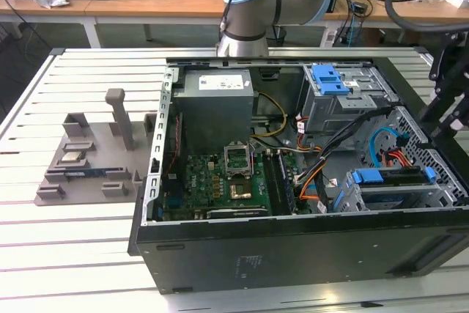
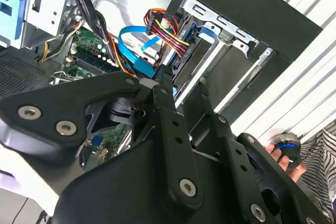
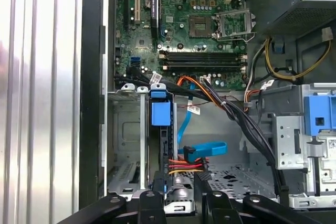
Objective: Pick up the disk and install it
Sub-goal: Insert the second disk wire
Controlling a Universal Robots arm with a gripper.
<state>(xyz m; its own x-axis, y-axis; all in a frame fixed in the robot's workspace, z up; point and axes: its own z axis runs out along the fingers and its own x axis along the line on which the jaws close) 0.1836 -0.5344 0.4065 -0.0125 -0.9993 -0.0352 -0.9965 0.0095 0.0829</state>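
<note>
Fingers [image 2: 167,103] stand slightly parted with nothing clamped between them, you'll notice. You have the disk [image 3: 160,114] seated on edge in the drive cage [image 3: 123,145], directly ahead of the fingertips, its long axis running away from them toward the motherboard [image 3: 199,30].

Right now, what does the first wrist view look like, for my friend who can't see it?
The black pincer hangs over an open computer case, right above a drive bay where a blue-framed disk sits on edge. Beyond lie the green motherboard, bundled cables and a blue ribbon cable.
</note>
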